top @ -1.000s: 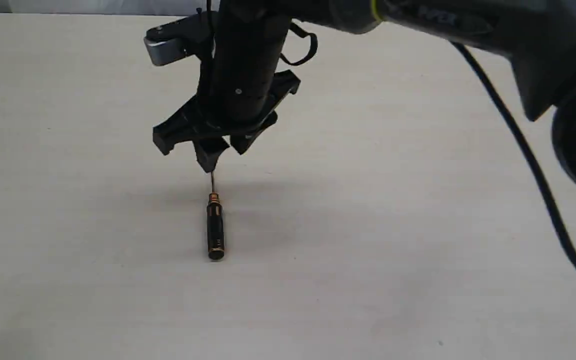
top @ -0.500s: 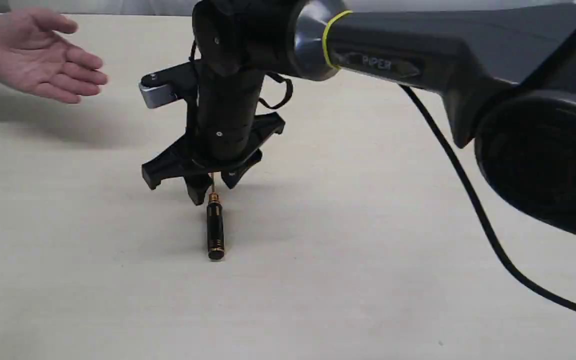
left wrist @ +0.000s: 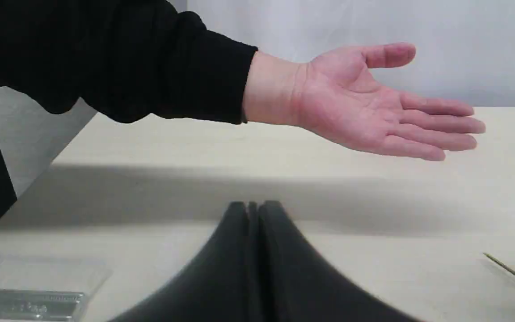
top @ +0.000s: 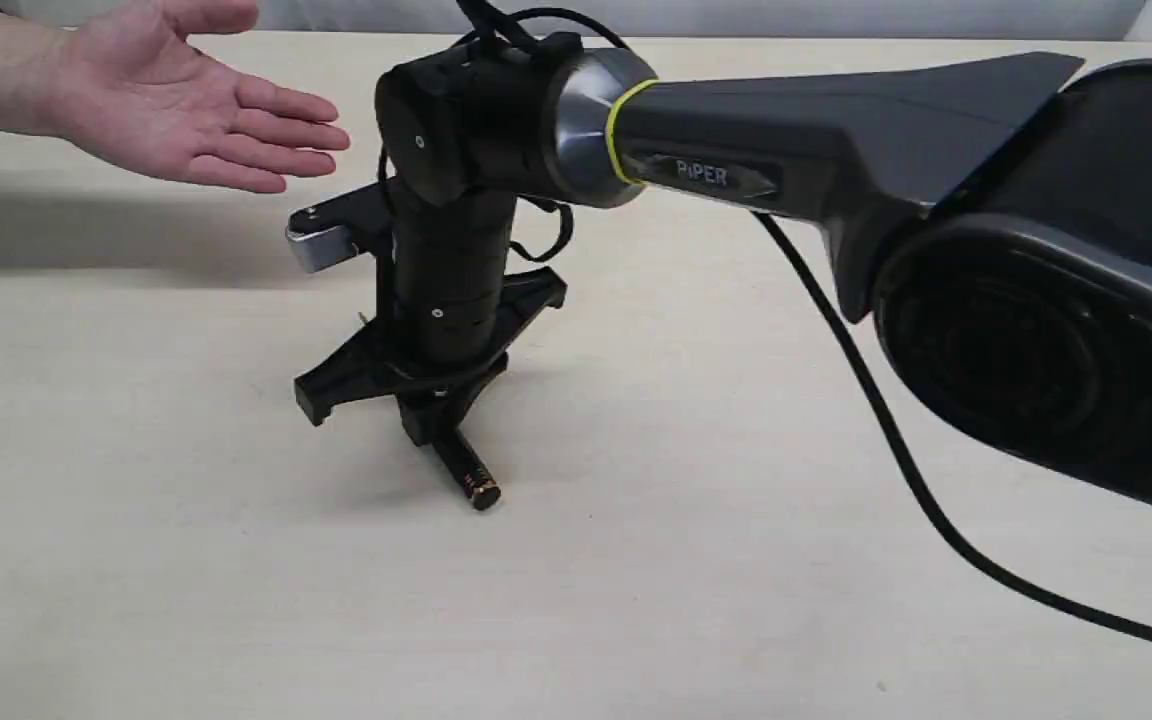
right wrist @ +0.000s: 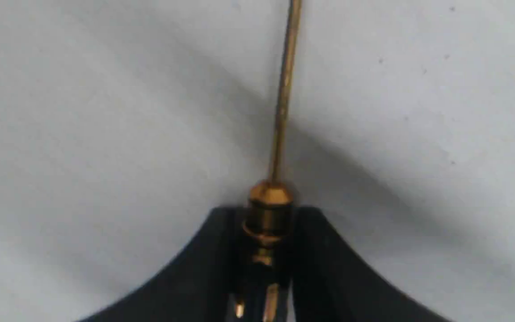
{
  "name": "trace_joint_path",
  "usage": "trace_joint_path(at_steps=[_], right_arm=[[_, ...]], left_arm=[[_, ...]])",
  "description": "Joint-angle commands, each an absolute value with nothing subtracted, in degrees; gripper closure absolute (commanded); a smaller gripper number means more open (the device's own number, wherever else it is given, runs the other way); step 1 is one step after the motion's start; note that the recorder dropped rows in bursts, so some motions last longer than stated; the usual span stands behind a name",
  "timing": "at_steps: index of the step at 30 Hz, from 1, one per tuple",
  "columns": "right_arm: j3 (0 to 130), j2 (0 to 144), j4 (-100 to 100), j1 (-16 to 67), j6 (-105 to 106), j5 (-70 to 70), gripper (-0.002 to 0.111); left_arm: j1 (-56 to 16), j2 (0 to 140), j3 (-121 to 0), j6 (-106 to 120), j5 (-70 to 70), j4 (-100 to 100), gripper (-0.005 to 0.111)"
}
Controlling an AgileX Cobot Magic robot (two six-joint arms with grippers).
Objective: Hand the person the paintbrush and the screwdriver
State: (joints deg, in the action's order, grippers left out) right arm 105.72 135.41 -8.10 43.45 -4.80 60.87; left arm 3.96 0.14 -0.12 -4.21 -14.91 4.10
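Note:
The screwdriver [top: 476, 482] lies low over the table, its black handle with a gold ring sticking out toward the front right. My right gripper [top: 441, 430] points straight down and is shut on that handle. In the right wrist view the gold collar sits between the black fingers [right wrist: 213, 250] and the thin shaft [right wrist: 284, 89] runs away from my right gripper [right wrist: 266, 211]. The person's open hand [top: 176, 100] hovers palm up at the back left, apart from the arm. My left gripper [left wrist: 253, 206] is shut on nothing, below the hand [left wrist: 365, 107]. The paintbrush is out of view.
The right arm's thick black link [top: 836, 150] and its cable [top: 896, 440] cross the right half of the pale table [top: 736, 620]. A clear plastic case [left wrist: 29, 295] lies on the table beside my left gripper. The person's black sleeve [left wrist: 105, 53] reaches in above it.
My right gripper has come down and shut on the screwdriver's handle, which has swung toward the front right. The person's hand has moved in farther to the right.

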Motion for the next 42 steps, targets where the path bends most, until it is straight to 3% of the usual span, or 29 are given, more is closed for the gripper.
trace_joint_path(at_steps=[1, 12, 21, 23, 28, 30, 32, 35, 42], right_arm=[[105.2, 132.1, -8.5, 43.4, -2.9, 61.1, 0.104], [105.2, 115.1, -18.7, 43.4, 8.2, 47.3, 0.104], [109.3, 120.3, -21.1, 43.4, 14.6, 41.7, 0.103], [110.8, 122.9, -21.1, 43.4, 14.6, 41.2, 0.1], [113.0, 126.1, -21.1, 43.4, 15.9, 41.2, 0.065], [113.2, 125.5, -21.1, 43.4, 16.1, 42.6, 0.061], [113.3, 123.5, -20.4, 43.3, 16.2, 44.6, 0.07], [113.3, 118.8, -15.2, 43.0, 15.4, 47.3, 0.104], [109.4, 102.8, -9.6, 39.0, 10.9, 46.0, 0.104]], left_arm=[[3.6, 0.0, 0.0, -4.3, -14.3, 4.2, 0.107], [3.6, 0.0, 0.0, -4.3, -14.3, 4.2, 0.107], [3.6, 0.0, 0.0, -4.3, -14.3, 4.2, 0.107], [3.6, 0.0, 0.0, -4.3, -14.3, 4.2, 0.107], [3.6, 0.0, 0.0, -4.3, -14.4, 3.8, 0.107], [3.6, 0.0, 0.0, -4.3, -14.4, 3.8, 0.107], [3.6, 0.0, 0.0, -4.3, -14.3, 3.8, 0.107], [3.6, 0.0, 0.0, -4.3, -14.3, 3.8, 0.107], [3.6, 0.0, 0.0, -4.3, -14.3, 3.8, 0.107]])
